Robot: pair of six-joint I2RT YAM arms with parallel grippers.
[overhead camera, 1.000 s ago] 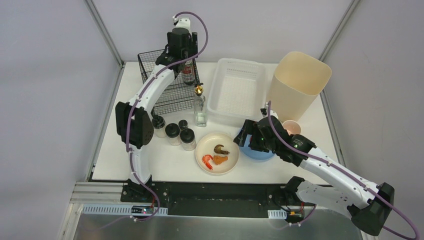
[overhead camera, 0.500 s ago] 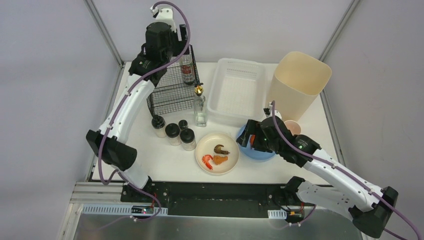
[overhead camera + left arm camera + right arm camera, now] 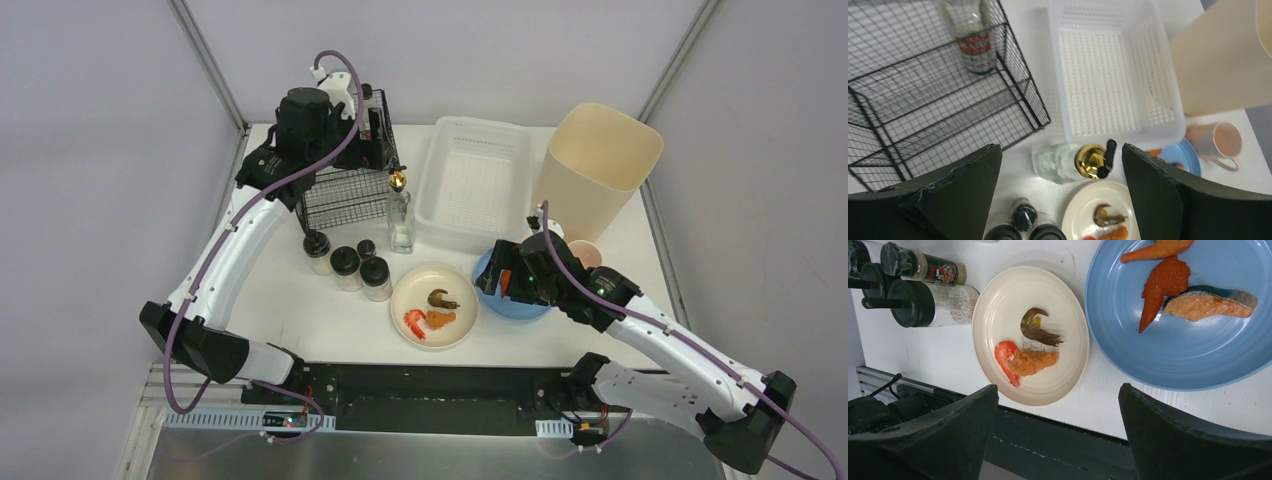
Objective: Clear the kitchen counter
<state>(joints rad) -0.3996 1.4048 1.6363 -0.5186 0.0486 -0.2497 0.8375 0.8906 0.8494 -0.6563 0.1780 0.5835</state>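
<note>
Though hidden overhead, salmon (image 3: 1210, 304) on blue plate (image 3: 1198, 365) below wide right gripper (image 3: 1055, 390); left gripper (image 3: 1060, 149) wide too.

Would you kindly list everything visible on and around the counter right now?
counter: one, white, beneath everything
wire basket: one, black, far left
bottle: one, clear with red label, inside the wire basket
glass bottle: one, clear with gold cap, between the two baskets
plastic basket: one, white, far centre
bin: one, beige, far right
cup: one, pink, in front of the bin
blue plate: one, with three food pieces, near right
cream plate: one, with three food pieces, near centre
jars: four, black-lidded, left of the cream plate
left gripper: open, above the wire basket
right gripper: open, above the plates
</note>
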